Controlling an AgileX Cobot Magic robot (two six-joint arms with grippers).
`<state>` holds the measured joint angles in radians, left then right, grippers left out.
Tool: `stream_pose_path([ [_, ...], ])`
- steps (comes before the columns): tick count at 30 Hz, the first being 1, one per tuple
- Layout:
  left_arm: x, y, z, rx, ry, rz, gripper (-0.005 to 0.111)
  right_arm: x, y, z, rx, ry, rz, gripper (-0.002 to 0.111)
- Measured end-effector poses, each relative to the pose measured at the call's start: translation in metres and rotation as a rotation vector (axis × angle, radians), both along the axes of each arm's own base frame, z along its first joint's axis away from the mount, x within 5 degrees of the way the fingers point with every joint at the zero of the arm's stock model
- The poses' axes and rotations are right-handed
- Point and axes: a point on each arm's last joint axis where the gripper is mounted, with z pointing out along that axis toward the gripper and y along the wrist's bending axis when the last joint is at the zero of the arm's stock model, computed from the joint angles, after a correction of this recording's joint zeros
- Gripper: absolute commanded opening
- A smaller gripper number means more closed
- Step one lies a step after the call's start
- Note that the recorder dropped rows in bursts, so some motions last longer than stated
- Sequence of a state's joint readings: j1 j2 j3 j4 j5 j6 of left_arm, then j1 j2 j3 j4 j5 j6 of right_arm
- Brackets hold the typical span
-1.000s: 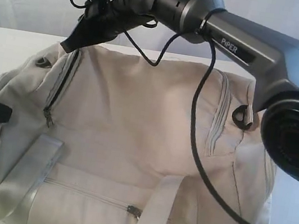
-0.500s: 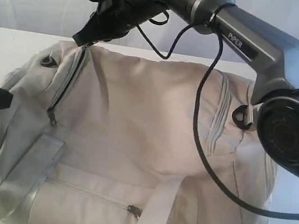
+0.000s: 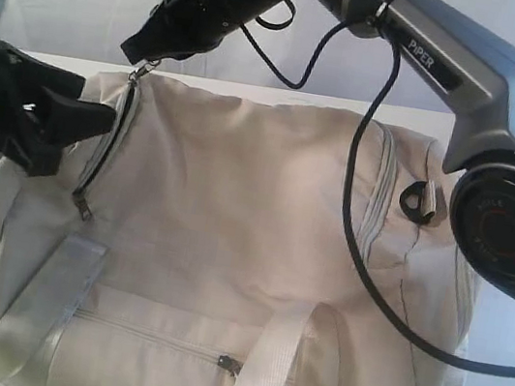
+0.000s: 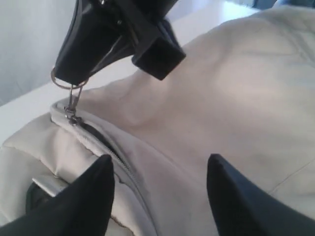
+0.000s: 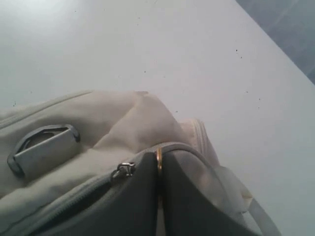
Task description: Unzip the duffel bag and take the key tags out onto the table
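The cream duffel bag point(image 3: 235, 209) fills the table point(image 3: 53, 63). My right gripper point(image 3: 138, 49) reaches across to the bag's far left end and is shut on the metal ring of the zipper pull point(image 3: 141, 71), which it holds up taut. In the left wrist view the same pull point(image 4: 73, 101) hangs from the right gripper point(image 4: 71, 76) above a short open stretch of zipper point(image 4: 101, 142) with dark lining. My left gripper point(image 3: 76, 135) is open beside that zipper, its fingers point(image 4: 93, 191) just over the fabric. The key tags are hidden.
A black cable point(image 3: 353, 267) loops from the right arm over the bag. The webbing handles point(image 3: 45, 297), a shut front-pocket zipper point(image 3: 229, 363), a second zipper point(image 3: 374, 202) and a D-ring point(image 3: 418, 201) are in view. Bare white table point(image 5: 147, 39) lies beyond the bag's end.
The right gripper has risen slightly with the zipper pull, tautening the bag's end. The left gripper has moved right and up to the zipper.
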<state>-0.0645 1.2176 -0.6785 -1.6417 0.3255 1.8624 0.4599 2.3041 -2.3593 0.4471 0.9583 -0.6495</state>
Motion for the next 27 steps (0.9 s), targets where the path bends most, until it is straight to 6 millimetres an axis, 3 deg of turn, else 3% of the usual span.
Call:
stream_pose_path([
  [6,0.016,-0.019,0.001,0.04,0.149,0.004,0.059,-0.001,0.0,0.0,-0.004,0.007,0.004,0.0],
  [13,0.019,-0.004,0.019,0.182,0.401,0.057,0.059,-0.001,0.0,0.0,-0.005,0.005,0.005,0.0],
  [17,0.022,0.001,0.032,0.219,0.415,0.091,0.059,0.0,0.0,0.0,-0.004,0.003,0.005,0.0],
  [21,0.031,-0.007,0.021,0.233,0.465,0.07,0.059,0.0,0.0,0.0,-0.005,0.003,0.005,0.0],
  [23,0.04,-0.012,0.008,0.241,0.49,0.067,0.052,0.0,0.0,0.0,-0.001,-0.002,0.002,0.0],
  [25,0.047,-0.013,0.0,0.249,0.497,0.073,0.029,0.001,0.0,0.001,0.004,-0.008,-0.001,0.0],
  [26,0.048,-0.013,-0.002,0.254,0.498,0.076,0.006,0.001,0.0,0.001,0.006,-0.009,-0.002,0.0],
  [27,0.049,-0.012,-0.004,0.275,0.506,0.081,0.0,0.001,0.0,0.001,0.008,-0.008,-0.002,0.0],
])
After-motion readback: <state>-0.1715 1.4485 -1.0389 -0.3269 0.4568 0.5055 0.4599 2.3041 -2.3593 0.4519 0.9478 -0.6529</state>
